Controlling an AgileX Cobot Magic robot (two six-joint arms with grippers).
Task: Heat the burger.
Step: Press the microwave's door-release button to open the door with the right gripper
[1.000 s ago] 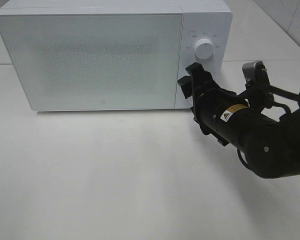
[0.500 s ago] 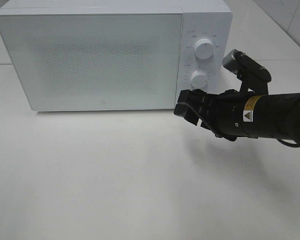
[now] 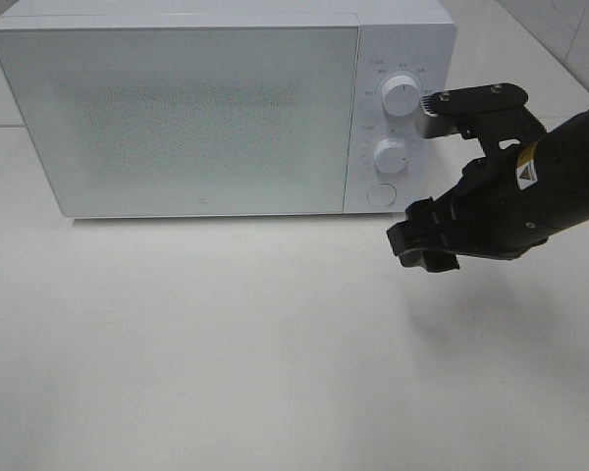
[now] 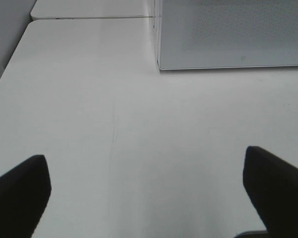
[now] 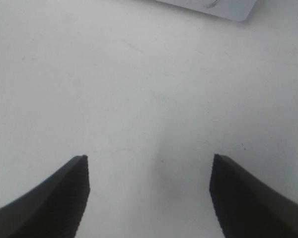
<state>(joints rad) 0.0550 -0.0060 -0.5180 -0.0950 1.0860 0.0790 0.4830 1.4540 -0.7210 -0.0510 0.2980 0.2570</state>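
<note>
A white microwave point(image 3: 177, 118) is set at the back of the counter point(image 3: 226, 343) with its door point(image 3: 177, 113) shut flush, so that the control panel point(image 3: 401, 108) on its right side is left facing the arms. The burger is not seen in any view; the speckled door panel is not seen through, so it cannot be told whether the burger is inside, though a closed door with a tool near the controls suggests that it is. The right tool point(image 3: 424, 245) is held low over bare counter, just in front of the panel and below the round button point(image 3: 379, 194), with its fingers point(image 5: 64, 193) spread apart and nothing between them. That posture is judged to suit a reach to the upper dial point(image 3: 402, 96) or the lower dial point(image 3: 390, 155), each of which has to be straddled before it can be turned. The left tool point(image 4: 146, 168) is kept off to the microwave's left, aimed along the counter towards the door's lower corner; its fingers are wide apart and empty, and it is judged to be parked clear of the working arm.
</note>
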